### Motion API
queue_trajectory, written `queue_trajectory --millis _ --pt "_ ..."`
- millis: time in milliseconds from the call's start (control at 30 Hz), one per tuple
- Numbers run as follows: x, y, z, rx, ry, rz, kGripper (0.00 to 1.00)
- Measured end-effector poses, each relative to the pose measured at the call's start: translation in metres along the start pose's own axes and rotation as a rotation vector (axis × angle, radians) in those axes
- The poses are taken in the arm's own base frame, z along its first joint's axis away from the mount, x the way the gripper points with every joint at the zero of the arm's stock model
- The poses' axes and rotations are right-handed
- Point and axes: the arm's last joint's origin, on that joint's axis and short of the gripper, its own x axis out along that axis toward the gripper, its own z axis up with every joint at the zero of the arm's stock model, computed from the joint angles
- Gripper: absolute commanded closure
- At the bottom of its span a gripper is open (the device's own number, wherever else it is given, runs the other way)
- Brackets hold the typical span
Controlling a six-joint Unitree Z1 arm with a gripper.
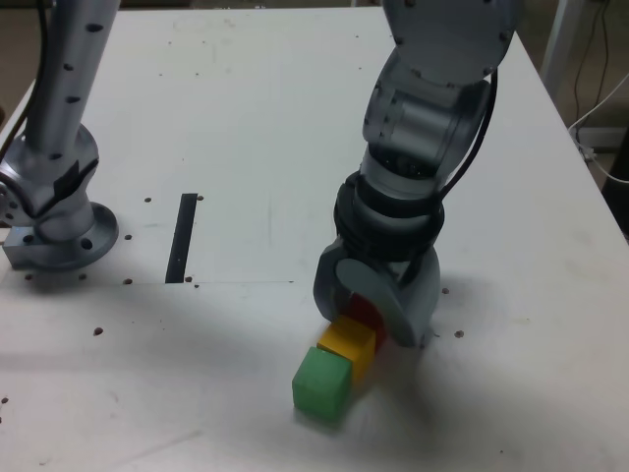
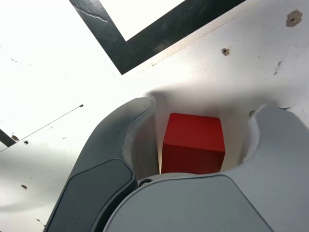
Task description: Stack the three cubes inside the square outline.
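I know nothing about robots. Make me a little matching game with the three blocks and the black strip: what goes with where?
Things:
1. red cube
2. yellow cube
3. green cube
4. black strip

Places:
A. apart, toward the exterior view's left
B. between the tool's jaws
C. end of the row, nearest the camera
D. middle of the row

Pairs: 1-B, 2-D, 3-C, 4-A

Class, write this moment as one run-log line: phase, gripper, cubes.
phase: grasping red cube | gripper: jaws around it, grip unconfirmed | yellow cube, green cube: on table | square outline: no cube visible
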Motion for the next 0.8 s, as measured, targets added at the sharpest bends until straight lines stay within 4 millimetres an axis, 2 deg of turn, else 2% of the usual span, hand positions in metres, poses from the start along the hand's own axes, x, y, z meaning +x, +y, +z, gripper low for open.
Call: queue_trajectory --millis 633,800 --pt "0.0003 0.0026 -0.0014 -0.005 0.009 0.011 0.72" --pt "-0.0069 0.0101 -0.0060 -0.022 0.017 0.024 0.72"
